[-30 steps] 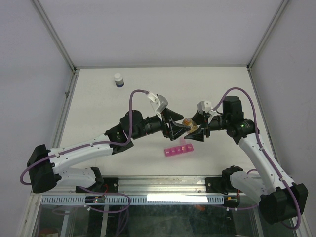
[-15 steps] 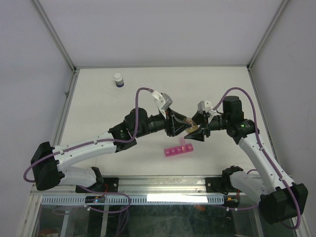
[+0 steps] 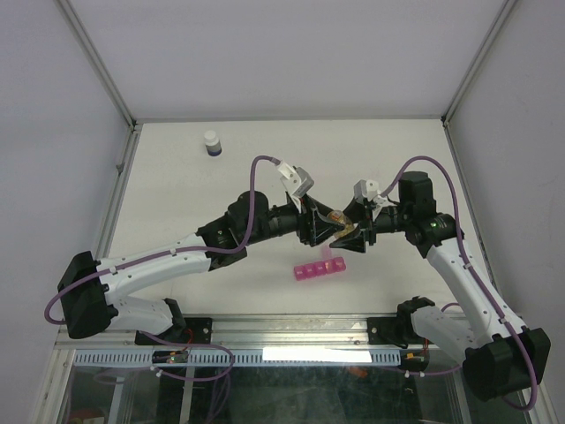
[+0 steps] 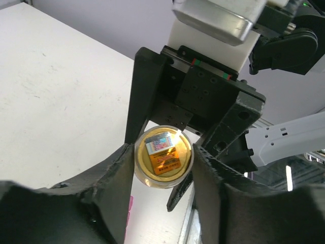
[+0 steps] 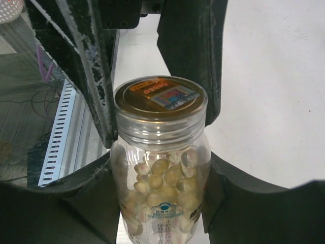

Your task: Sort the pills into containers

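Top external: right gripper point(image 3: 353, 237) clamps pill bottle point(image 5: 161, 188) mid-air, bracing it. Left gripper point(image 4: 163, 170) narrow around cap point(image 5: 160, 96), likely for unscrewing; clamp uncertain. Pink pill box point(image 3: 320, 268) on table point(image 3: 177, 177), 6 o'clock of grippers.

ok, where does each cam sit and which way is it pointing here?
Top external: above and behind the bases, looking down on the table; both arms show whole, the pink pill box between them.
Left wrist: on the left arm, looking along the left gripper at the gold cap end-on; own fingers at the bottom.
Right wrist: on the right arm, looking along the right gripper at the pill bottle it holds; own fingers low.
Shared: both wrist views see the cap and the other arm's fingers.
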Robot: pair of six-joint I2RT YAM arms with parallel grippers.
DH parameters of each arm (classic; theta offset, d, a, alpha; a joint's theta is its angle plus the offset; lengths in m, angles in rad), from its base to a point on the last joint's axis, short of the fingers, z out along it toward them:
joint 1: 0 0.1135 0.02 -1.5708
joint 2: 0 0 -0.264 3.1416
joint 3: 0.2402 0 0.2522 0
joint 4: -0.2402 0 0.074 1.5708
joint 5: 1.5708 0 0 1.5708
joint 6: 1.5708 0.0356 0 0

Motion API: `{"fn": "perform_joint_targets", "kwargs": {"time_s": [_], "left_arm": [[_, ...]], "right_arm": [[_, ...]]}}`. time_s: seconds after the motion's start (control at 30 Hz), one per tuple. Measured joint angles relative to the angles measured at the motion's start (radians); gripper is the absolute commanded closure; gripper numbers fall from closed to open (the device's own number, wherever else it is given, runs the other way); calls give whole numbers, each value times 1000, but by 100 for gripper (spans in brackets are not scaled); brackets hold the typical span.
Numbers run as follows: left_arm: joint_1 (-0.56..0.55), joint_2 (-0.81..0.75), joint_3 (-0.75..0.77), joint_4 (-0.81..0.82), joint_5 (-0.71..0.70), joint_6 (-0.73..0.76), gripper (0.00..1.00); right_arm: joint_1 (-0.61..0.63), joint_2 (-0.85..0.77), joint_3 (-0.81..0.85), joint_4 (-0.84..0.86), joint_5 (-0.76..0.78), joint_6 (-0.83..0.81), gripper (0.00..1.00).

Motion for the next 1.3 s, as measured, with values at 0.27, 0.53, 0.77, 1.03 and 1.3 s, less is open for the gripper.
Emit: {"fn": "perform_joint_targets", "kwargs": {"time_s": [0.27,0.53,0.77,1.03,1.3], "left_arm": [[0,4,11,-17,13,11,99],[12,3,8,-26,5,18,100],[106,-23,-56,-12,2,0,100],[350,4,-128,-31,-250,21,100],[535,241,-50,24,-343,42,100]], "right_arm": [[-2,4,0,1,19,6,63],[-2,4,0,33,23,39,1],[-14,4,0,71,50,56,1],[-79,-61,0,90,105,84,1],[-92,-61,-1,115,122,105,1]]}}
